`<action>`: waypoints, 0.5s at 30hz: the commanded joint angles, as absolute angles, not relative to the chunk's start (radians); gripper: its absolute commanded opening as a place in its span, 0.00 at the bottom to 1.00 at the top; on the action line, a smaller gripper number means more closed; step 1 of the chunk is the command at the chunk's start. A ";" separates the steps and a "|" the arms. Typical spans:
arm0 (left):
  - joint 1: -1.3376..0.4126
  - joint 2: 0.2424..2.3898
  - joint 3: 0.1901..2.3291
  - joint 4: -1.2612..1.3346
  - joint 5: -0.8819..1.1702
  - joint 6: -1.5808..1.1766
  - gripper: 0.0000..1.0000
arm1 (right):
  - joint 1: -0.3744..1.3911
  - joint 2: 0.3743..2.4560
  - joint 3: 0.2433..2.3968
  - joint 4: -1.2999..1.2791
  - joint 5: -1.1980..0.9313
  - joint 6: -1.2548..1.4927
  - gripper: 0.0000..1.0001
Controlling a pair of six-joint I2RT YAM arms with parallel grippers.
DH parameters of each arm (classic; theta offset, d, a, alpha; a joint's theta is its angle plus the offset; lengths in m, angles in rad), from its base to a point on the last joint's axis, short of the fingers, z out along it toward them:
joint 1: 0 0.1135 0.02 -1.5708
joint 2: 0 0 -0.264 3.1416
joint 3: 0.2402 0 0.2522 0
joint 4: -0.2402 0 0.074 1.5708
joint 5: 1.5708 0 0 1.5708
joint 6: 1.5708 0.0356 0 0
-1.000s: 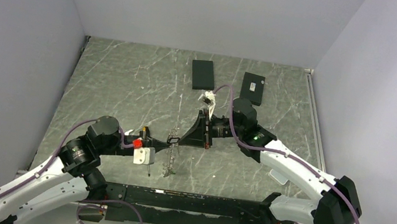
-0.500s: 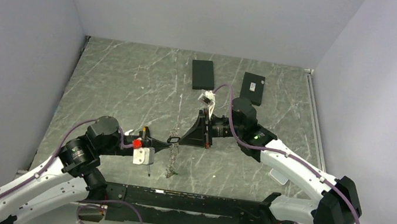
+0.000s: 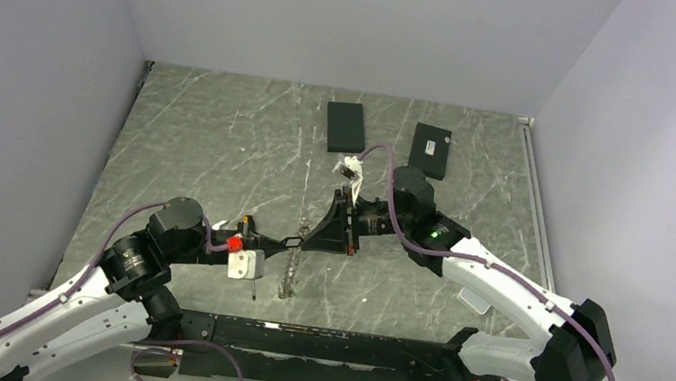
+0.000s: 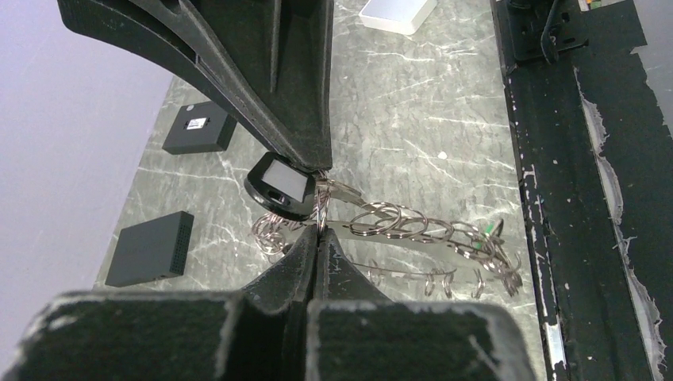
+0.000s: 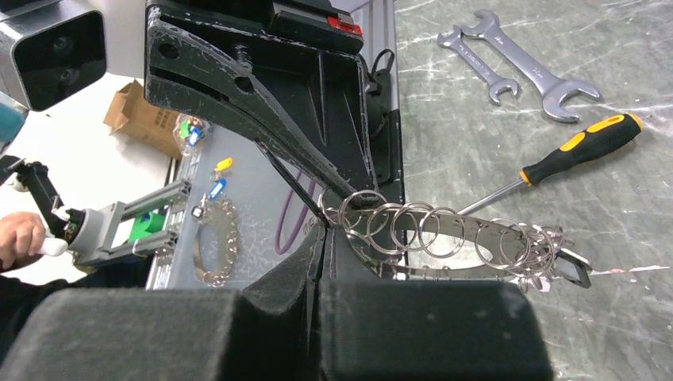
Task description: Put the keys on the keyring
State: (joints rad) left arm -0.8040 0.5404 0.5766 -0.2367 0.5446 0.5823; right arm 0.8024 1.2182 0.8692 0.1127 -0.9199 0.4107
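A chain of silver split rings (image 4: 413,226) strung on a flat metal strip hangs between my two grippers and sags to the table (image 3: 289,274). My left gripper (image 4: 317,232) is shut on one ring at the chain's top. My right gripper (image 5: 325,228) meets it tip to tip (image 3: 307,237), shut on the same end, with a black fob (image 4: 278,181) beside its tips. In the right wrist view a round wire keyring (image 5: 214,242) rimmed with small keys shows behind the left arm, apart from both grippers.
Two black boxes (image 3: 346,126) (image 3: 431,149) lie at the back of the marbled table. Two silver wrenches (image 5: 516,59) and a yellow-and-black screwdriver (image 5: 583,143) lie on the table in the right wrist view. A black rail (image 4: 555,159) runs along the near edge.
My right gripper has barely moved, and its tips still meet the left gripper's, with the fob still visible there in the top view. The hanging chain has swung slightly.
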 commanded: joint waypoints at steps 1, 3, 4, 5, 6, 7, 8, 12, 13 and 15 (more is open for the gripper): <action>-0.805 0.535 0.607 -0.183 0.528 0.583 0.00 | 0.810 1.204 0.915 0.122 -0.935 0.394 0.00; -0.804 0.539 0.610 -0.189 0.517 0.584 0.00 | 0.813 1.208 0.919 0.115 -0.932 0.394 0.00; -0.805 0.542 0.612 -0.195 0.510 0.586 0.00 | 0.815 1.209 0.924 0.106 -0.929 0.391 0.00; -0.805 0.548 0.615 -0.204 0.504 0.590 0.00 | 0.817 1.210 0.929 0.096 -0.926 0.387 0.00; -0.805 0.553 0.620 -0.215 0.499 0.594 0.00 | 0.819 1.213 0.934 0.085 -0.923 0.383 0.00; -0.805 0.560 0.623 -0.225 0.496 0.596 0.00 | 0.822 1.213 0.939 0.074 -0.920 0.377 0.00; -0.803 0.562 0.623 -0.228 0.496 0.597 0.00 | 0.823 1.215 0.944 0.065 -0.918 0.373 0.00; -0.804 0.564 0.621 -0.221 0.479 0.592 0.00 | 0.833 1.223 0.961 0.032 -0.907 0.361 0.00; -0.805 0.565 0.624 -0.226 0.471 0.594 0.00 | 0.837 1.223 0.962 0.026 -0.904 0.358 0.00; -0.804 0.566 0.628 -0.234 0.456 0.592 0.00 | 0.841 1.224 0.968 0.007 -0.885 0.353 0.00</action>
State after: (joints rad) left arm -0.8051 0.5610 0.5804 -0.2531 0.5102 0.5835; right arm 0.8238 1.2270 0.9081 0.0303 -0.8894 0.3794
